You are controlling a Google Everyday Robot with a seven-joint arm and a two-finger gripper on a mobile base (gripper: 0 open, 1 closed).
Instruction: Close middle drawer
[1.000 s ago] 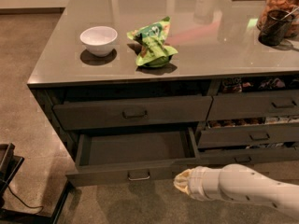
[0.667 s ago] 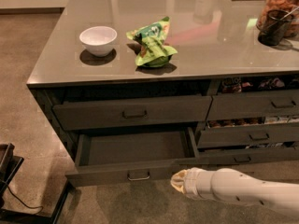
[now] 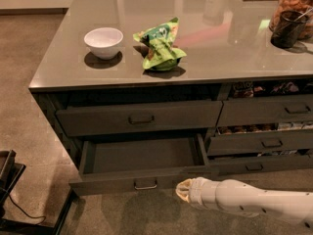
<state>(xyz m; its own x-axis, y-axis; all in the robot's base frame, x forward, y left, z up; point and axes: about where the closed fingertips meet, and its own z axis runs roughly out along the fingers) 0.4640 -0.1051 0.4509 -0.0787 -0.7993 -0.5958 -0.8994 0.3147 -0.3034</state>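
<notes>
The lower left drawer (image 3: pixel 142 155) is pulled far out of the grey counter, its dark box interior empty. Its low flat front (image 3: pixel 107 184) carries a small metal loop handle (image 3: pixel 145 184). My gripper (image 3: pixel 182 190) is at the end of the white arm coming in from the lower right. Its tip sits just in front of the drawer front, to the right of the handle. I cannot tell whether it touches the front.
The upper wide drawer (image 3: pixel 139 117) stands slightly open above. Narrower drawers (image 3: pixel 266 142) at the right hold snacks. On the counter top (image 3: pixel 220 58) are a white bowl (image 3: pixel 103 42), a green chip bag (image 3: pixel 160 45) and a dark cup (image 3: pixel 287 29). A black stand (image 3: pixel 10 180) is at lower left.
My gripper and arm have moved slightly left along the drawer front towards the handle. The drawer has not visibly moved.
</notes>
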